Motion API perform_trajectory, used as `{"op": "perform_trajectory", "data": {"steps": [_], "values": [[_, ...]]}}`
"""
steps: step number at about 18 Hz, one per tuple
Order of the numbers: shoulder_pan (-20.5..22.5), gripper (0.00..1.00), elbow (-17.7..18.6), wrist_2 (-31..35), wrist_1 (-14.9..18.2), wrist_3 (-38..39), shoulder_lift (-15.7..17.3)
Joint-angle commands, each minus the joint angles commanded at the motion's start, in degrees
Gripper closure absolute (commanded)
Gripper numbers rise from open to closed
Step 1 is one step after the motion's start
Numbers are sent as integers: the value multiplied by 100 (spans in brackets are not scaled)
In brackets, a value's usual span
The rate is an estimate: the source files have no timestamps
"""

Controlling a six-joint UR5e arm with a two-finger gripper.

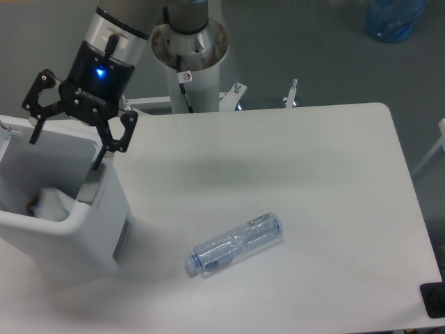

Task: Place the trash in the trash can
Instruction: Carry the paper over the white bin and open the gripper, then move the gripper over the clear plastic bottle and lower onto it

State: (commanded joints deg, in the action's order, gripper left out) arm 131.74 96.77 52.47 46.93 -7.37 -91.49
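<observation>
My gripper (66,147) hangs open over the white trash can (97,229) at the left, its fingers spread wide with nothing between them. A crumpled white paper wrapper (50,203) lies inside the can, low against its near wall. The crushed clear plastic bottle (238,243) with a bluish cap lies on its side on the white table, well to the right of the can and away from the gripper.
The arm's white base column (190,62) stands behind the table's far edge. The trash can has a grey panel (122,238) on its right side. A dark object (433,299) sits at the table's near right corner.
</observation>
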Motion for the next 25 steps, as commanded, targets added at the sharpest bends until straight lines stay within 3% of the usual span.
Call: {"op": "perform_trajectory", "data": {"steps": [7, 12, 18, 23, 25], "values": [[686, 0, -88, 9, -9, -790, -447], [1107, 0, -132, 253, -26, -2432, -878], [1179, 0, -131, 2018, -61, -4033, -1458], [688, 0, -166, 3688, -70, -4273, -2002], [547, 0, -228, 4007, -88, -4342, -2284]]}}
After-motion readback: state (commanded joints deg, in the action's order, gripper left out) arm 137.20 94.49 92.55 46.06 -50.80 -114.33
